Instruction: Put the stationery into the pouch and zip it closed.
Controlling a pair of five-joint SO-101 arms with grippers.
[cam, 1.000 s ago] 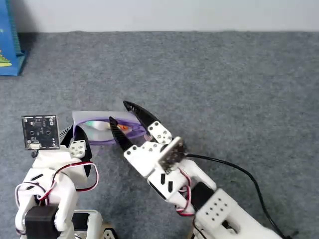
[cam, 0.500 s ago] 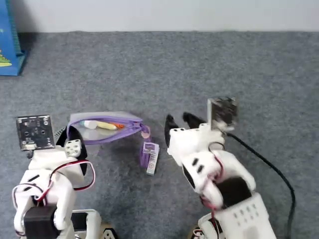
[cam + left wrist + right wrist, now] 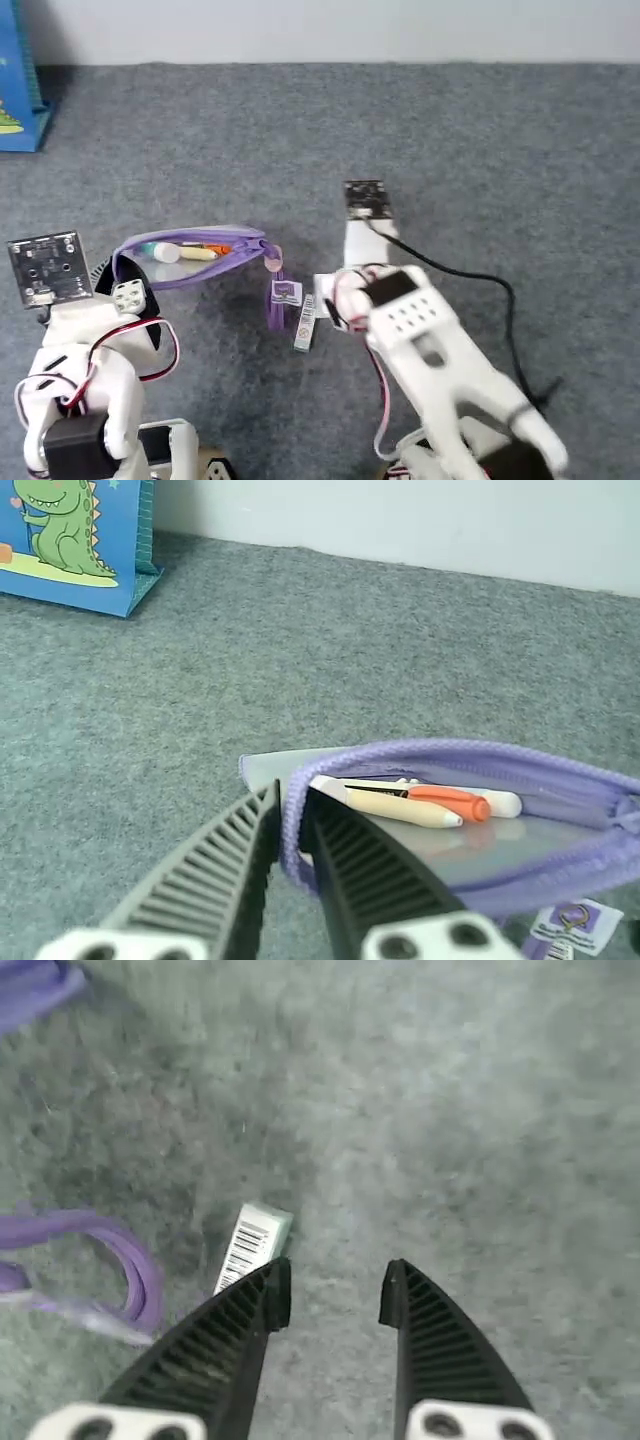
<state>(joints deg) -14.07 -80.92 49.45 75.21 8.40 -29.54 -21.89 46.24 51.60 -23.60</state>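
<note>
Right gripper [image 3: 333, 1295] swung down beside barcoded item [image 3: 255, 1245], released; left gripper [image 3: 288, 800] grasping pouch [image 3: 450, 755] rim.

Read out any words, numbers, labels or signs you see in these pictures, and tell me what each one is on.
No words or numbers can be read.
Barcode label on the small white item lying on the carpet: the bars show, any digits are too small.
Purple tag by the pouch: a ring-like mark, print too small to read.
Blue box: a green dinosaur drawing, no legible text.
</note>
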